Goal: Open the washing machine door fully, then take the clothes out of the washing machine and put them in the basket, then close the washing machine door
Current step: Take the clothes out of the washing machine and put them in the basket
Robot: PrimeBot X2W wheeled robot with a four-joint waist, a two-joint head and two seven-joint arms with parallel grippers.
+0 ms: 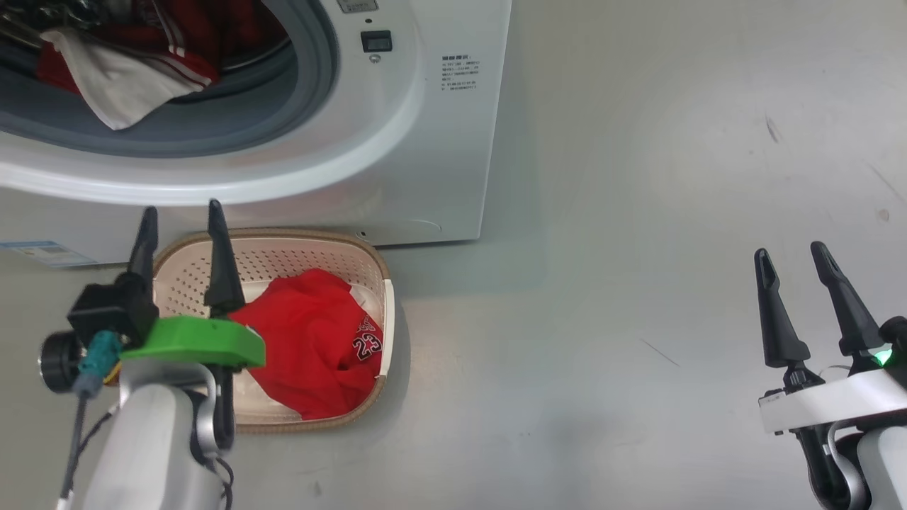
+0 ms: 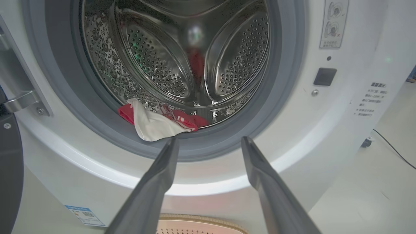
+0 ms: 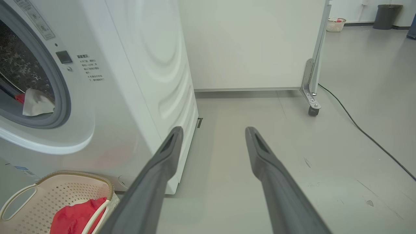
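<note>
Two grippers stand released, holding nothing: the left gripper (image 1: 181, 207) hovers over the basket (image 1: 283, 234), fingers aimed at the washing machine (image 1: 425, 142); the right gripper (image 1: 790, 248) hangs well apart above bare grey floor (image 1: 638, 212). A red jersey (image 1: 312, 340) lies in the basket; a red-and-white garment (image 2: 152, 125) drapes over the grey seal (image 2: 58, 97) at the lip of the drum (image 2: 156, 55). The left wrist view adds the open door (image 2: 8, 169) at its left edge; the right wrist view, a wheeled white partition (image 3: 253, 42) and a black cable (image 3: 367, 136).

Left gripper (image 1: 181, 207), lower left of frame: jaws spread, empty, pointing upward. Right gripper (image 1: 790, 248), lower right: likewise spread and empty.
</note>
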